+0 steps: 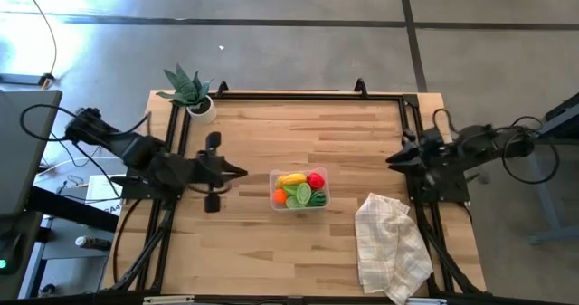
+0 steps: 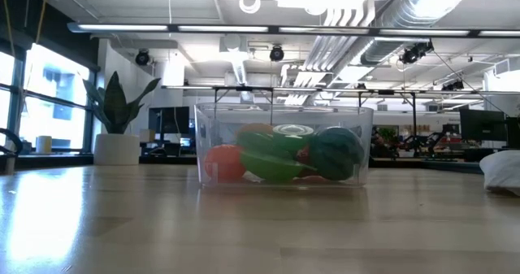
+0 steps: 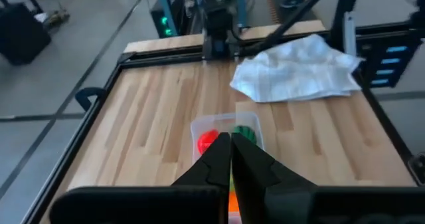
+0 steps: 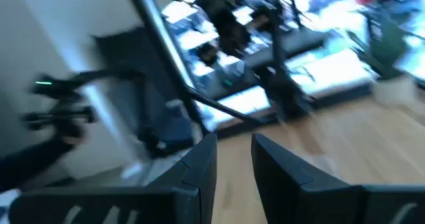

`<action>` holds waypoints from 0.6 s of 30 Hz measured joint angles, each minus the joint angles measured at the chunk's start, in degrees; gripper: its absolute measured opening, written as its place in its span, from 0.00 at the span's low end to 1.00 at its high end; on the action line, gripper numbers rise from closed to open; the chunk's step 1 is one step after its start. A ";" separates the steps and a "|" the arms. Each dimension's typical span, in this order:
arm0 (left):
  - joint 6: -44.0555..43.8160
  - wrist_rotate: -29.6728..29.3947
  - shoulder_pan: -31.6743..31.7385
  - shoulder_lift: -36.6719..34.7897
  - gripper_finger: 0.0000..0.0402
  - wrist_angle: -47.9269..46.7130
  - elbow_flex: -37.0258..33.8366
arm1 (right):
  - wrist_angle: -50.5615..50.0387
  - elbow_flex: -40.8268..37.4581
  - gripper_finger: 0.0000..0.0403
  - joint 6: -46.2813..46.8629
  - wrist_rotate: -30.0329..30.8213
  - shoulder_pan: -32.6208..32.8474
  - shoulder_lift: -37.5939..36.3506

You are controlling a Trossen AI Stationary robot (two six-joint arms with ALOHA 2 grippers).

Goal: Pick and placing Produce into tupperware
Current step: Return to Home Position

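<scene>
Lying near left end effector [image 1: 240, 172] (tupperware [image 1: 272, 184])

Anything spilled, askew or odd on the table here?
Nothing stands out. The produce all sits inside the tupperware, none loose on the table. The white cloth lies crumpled near the right arm, and the potted plant stands upright. The left gripper and right gripper hang clear of it.

Items counted: one tupperware [image 2: 219, 123], one white checked cloth [image 1: 391, 246] and one potted plant [image 1: 190, 92]. More than five produce pieces are countable in the container from above, including one yellow banana [image 1: 289, 178], one red piece [image 1: 316, 180], one orange [image 1: 280, 196], one light green piece [image 1: 302, 194] and one striped green watermelon [image 1: 319, 199]. Grippers total two: one left gripper [image 1: 237, 172] and one right gripper [image 1: 391, 160].
</scene>
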 joint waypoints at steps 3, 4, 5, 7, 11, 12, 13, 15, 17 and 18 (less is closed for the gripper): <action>0.18 -1.89 -1.85 -2.94 0.00 -0.28 -1.45 | 0.32 0.14 0.21 -1.33 -3.64 0.02 -4.13; 0.35 -2.99 -2.57 -3.91 0.00 -0.79 -1.96 | -0.71 0.19 0.21 -1.49 -3.97 0.02 -5.91; 0.41 -4.61 -3.28 -4.66 0.00 -0.72 -2.42 | -2.32 0.19 0.21 -1.44 -3.94 0.00 -7.90; -0.08 -8.39 -4.84 -6.31 0.01 -0.97 -3.57 | -3.96 -0.63 0.21 -0.48 -3.00 0.01 -12.00; -1.72 -14.13 -8.53 -8.84 0.01 -0.96 -6.50 | -1.99 -4.57 0.21 0.48 -1.50 0.00 -18.95; -2.09 -15.35 -9.37 -9.42 0.01 -0.95 -7.37 | -1.13 -5.67 0.21 0.37 -1.49 0.00 -20.30; -2.69 -16.49 -10.20 -9.88 0.01 -0.59 -8.09 | -0.74 -6.72 0.21 0.36 -1.43 0.00 -21.05; -4.23 -18.84 -11.99 -11.33 0.00 -0.59 -9.95 | -0.59 -8.23 0.21 0.36 -1.47 0.02 -20.84; -5.42 -21.00 -13.90 -12.76 0.00 0.09 -11.88 | 0.72 -9.48 0.21 0.75 -1.74 0.00 -20.66; -6.20 -22.23 -14.75 -13.74 0.01 0.16 -12.83 | 1.90 -10.22 0.21 0.95 -1.76 0.02 -20.76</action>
